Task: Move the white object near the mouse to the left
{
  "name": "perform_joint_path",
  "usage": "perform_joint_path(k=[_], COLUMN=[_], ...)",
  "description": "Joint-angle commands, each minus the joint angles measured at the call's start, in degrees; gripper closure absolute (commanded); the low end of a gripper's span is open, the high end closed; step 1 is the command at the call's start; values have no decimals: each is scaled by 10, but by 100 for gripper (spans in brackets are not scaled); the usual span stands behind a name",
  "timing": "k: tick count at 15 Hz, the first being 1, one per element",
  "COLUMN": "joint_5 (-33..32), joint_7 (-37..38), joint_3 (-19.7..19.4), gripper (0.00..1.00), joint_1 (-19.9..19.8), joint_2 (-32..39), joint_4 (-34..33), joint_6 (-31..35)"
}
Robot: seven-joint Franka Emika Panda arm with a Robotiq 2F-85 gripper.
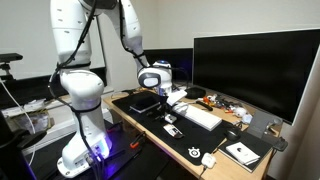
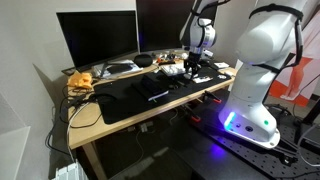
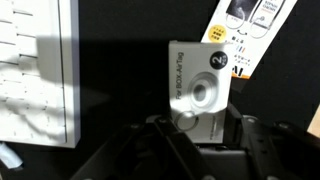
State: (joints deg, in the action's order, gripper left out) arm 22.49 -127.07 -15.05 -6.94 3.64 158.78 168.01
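Dark mat (image 3: 120,70); pincer (image 3: 197,138) grip closed on white object

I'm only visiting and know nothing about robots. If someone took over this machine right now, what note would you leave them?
Tool: low over the desk, a finger on either side of the white object's near end. The object is clamped.
Things: the white object shows upright between the fingers, over the dark mat, beside the keyboard. The mouse sits well apart, toward the mat's far end from the tool.
Done: tool lined up on the white object.
Left: lower the object to the mat, release it.
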Motion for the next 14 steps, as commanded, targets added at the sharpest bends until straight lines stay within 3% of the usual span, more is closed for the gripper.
perform_joint_path(k=[1,14], joint_5=[14,4], joint_7=[-13,-6], joint_3=[11,27], gripper=[73,73], joint_1=[4,0], joint_2=[21,55], joint_4=[5,3], joint_6=[34,50])
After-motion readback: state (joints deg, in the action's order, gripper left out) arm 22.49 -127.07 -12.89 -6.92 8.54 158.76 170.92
